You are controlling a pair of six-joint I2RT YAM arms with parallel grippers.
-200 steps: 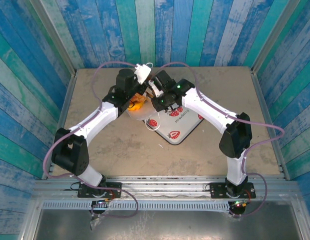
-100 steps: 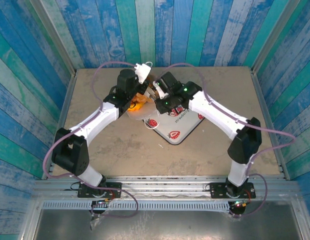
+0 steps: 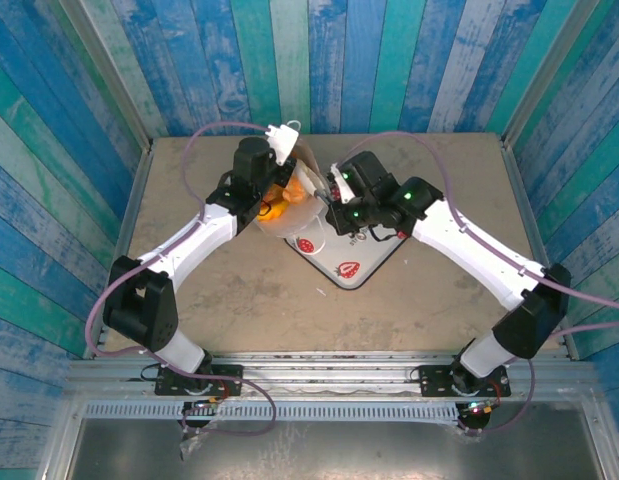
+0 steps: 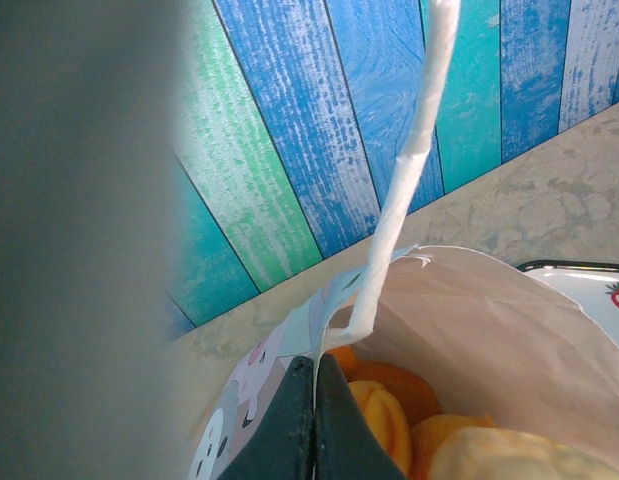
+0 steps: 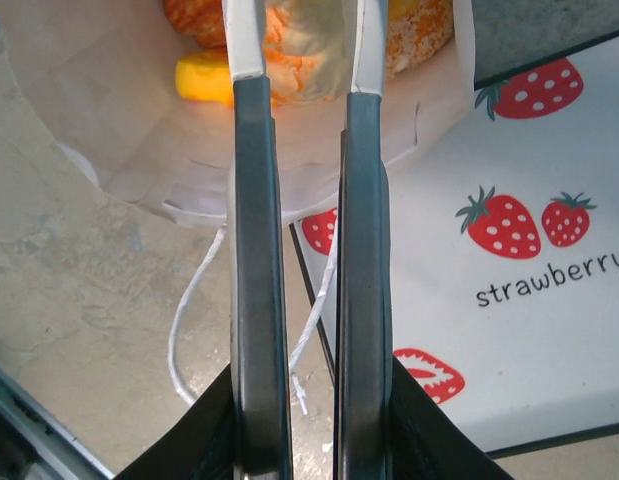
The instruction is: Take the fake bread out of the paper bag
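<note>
The paper bag (image 3: 297,212) stands on the table with its mouth open upward. Orange fake bread (image 3: 274,208) shows inside it. My left gripper (image 3: 284,165) is shut on the bag's rim (image 4: 334,315), next to the white handle (image 4: 409,150), and holds the mouth up. Orange and pale bread (image 4: 409,425) lies just below those jaws. My right gripper (image 5: 301,15) reaches into the bag's mouth (image 5: 109,110). Its narrow-set fingers (image 5: 251,200) are closed on a pale piece of bread (image 5: 311,50). More orange bread (image 5: 204,78) lies beside it.
A white strawberry-print tray (image 3: 367,258) lies right beside the bag, under my right gripper (image 3: 324,190), and its rim (image 4: 589,285) shows past the bag. A loose handle loop (image 5: 184,335) hangs from the bag's rim. Blue plank walls close in the back and sides.
My right arm has swung its elbow out to the right and its wrist has shifted right, with the fingers drawing closer together. The bag's mouth stands wider. The left arm has stayed put.
</note>
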